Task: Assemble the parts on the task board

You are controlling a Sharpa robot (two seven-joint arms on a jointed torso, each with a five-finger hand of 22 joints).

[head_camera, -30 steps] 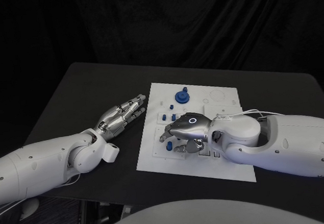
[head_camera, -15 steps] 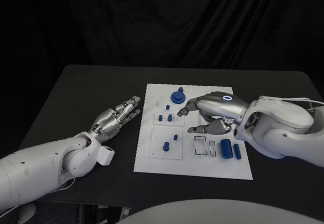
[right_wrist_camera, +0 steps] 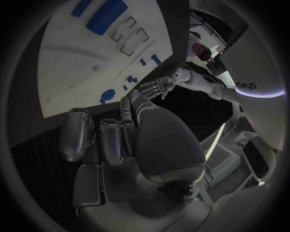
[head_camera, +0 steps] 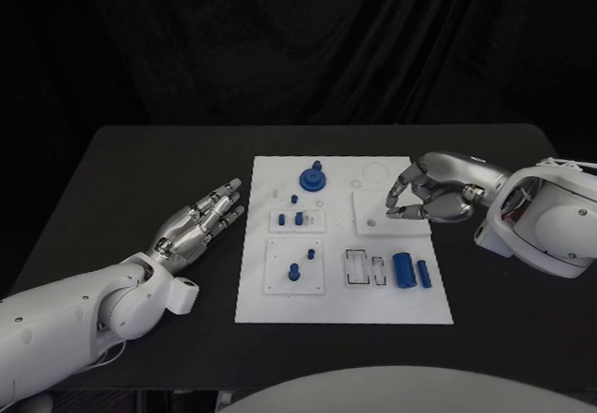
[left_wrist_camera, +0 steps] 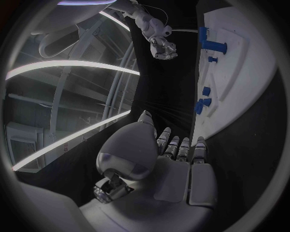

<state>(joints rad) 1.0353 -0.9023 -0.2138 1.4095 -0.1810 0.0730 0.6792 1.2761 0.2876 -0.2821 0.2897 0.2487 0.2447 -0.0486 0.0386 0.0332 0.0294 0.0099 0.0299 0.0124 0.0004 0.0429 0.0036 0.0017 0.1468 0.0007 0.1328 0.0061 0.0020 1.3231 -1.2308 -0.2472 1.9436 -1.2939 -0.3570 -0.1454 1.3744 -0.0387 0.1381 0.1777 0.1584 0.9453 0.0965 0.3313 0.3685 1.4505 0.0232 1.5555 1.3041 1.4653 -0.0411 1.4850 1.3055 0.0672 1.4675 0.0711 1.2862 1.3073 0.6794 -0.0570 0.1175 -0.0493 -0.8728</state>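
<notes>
The white task board (head_camera: 343,307) lies mid-table. A blue round knob (head_camera: 311,178) stands at its far end, with small blue pegs (head_camera: 296,219) just nearer. Two more small pieces (head_camera: 293,271) stand in the near-left plate. Two blue cylinders (head_camera: 412,269) lie at the near right, also seen in the right wrist view (right_wrist_camera: 106,14). My right hand (head_camera: 433,191) hovers over the board's far right edge, fingers curled in, nothing visible in them. My left hand (head_camera: 198,222) hovers above the table left of the board, fingers stretched out, holding nothing.
Two empty rectangular slots (head_camera: 366,266) sit left of the cylinders. Black table (head_camera: 134,179) surrounds the board on all sides. The left wrist view shows the board's edge (left_wrist_camera: 241,72) and the knob (left_wrist_camera: 212,46) ahead of my left hand (left_wrist_camera: 163,159).
My right hand has lifted off the board's near middle and moved to its far right edge, uncovering the two blue cylinders. The left hand has stayed put.
</notes>
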